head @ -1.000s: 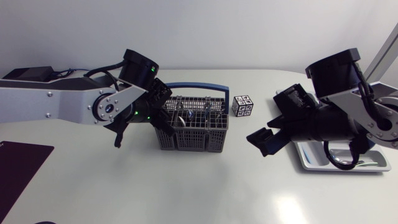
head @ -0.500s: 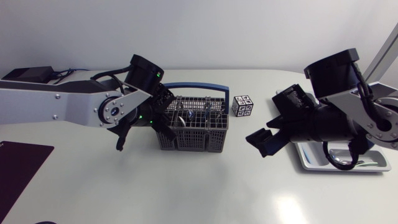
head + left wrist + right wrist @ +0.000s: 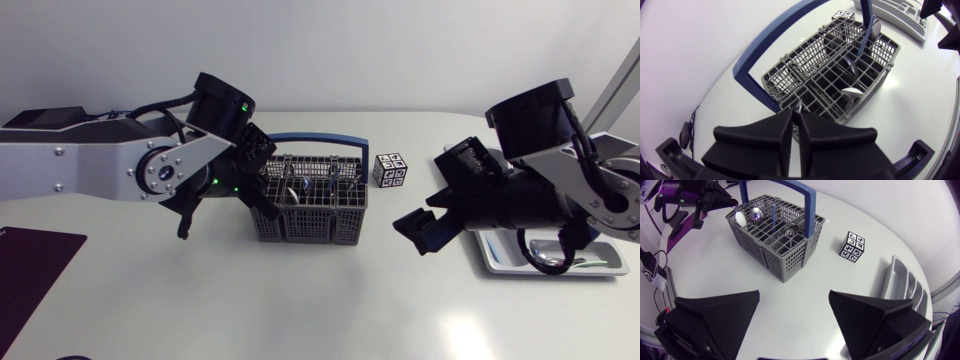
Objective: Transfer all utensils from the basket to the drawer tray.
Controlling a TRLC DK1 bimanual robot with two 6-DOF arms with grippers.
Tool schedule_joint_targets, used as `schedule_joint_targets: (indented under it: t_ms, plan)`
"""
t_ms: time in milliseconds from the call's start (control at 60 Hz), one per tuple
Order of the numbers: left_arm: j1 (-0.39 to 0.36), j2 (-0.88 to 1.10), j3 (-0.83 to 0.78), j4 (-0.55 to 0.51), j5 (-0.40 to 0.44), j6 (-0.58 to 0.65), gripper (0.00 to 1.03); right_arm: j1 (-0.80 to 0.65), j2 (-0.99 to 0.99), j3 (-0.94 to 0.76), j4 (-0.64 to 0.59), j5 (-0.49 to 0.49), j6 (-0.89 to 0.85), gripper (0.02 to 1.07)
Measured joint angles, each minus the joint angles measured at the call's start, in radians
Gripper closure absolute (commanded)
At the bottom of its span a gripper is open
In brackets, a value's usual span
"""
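Pick-up step, it seems: left gripper (image 3: 794, 114), at nine o'clock of the basket (image 3: 870, 92), pinches a thin utensil handle (image 3: 798, 106); next calls for a straight lift. Right gripper (image 3: 794, 311) spread, empty, at three o'clock

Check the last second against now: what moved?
Left gripper dipped toward the basket, then lifted back, fingers shut on a thin utensil at the basket's left end. Right gripper, open, edged slightly toward the basket. The basket, cube and tray stayed put.

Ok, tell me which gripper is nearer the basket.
Left. The left gripper is at the basket's end, shut on a utensil; the right gripper hangs open beyond its other end, near the tray.
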Motion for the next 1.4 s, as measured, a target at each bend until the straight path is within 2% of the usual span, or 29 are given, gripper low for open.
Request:
schedule_joint_targets:
  t_ms: [233, 317, 550, 700, 900, 1000, 1183, 1283, 1400]
  plan:
    - [-0.014, -0.086, 0.002, -0.015, -0.005, 0.004, 1.00, 0.021, -0.007, 0.000, -0.007, 0.011, 0.000, 0.07]
    - [-0.034, -0.122, 0.001, -0.007, -0.042, 0.020, 1.00, 0.029, -0.011, 0.000, -0.011, 0.015, 0.000, 0.07]
    - [-0.097, -0.213, -0.061, 0.156, -0.156, 0.103, 1.00, 0.041, -0.020, -0.002, -0.011, 0.015, 0.000, 0.07]
    - [-0.106, -0.259, -0.109, 0.226, -0.210, 0.160, 1.00, 0.044, -0.031, -0.005, -0.011, 0.015, 0.000, 0.07]
    - [-0.132, -0.336, -0.127, 0.215, -0.243, 0.179, 1.00, 0.044, -0.068, -0.005, -0.012, 0.015, 0.000, 0.07]
    - [-0.162, -0.372, -0.111, 0.129, -0.244, 0.135, 1.00, 0.052, -0.101, -0.004, -0.020, 0.014, -0.001, 0.07]
    - [-0.177, -0.368, -0.024, -0.071, -0.092, -0.046, 1.00, 0.093, -0.146, 0.006, -0.037, 0.011, -0.001, 0.07]
    - [-0.176, -0.341, 0.031, -0.135, 0.015, -0.138, 1.00, 0.118, -0.153, 0.016, -0.041, 0.010, -0.001, 0.12]
    - [-0.156, -0.300, 0.087, -0.200, 0.164, -0.245, 1.00, 0.161, -0.161, 0.024, -0.040, 0.011, -0.001, 0.12]
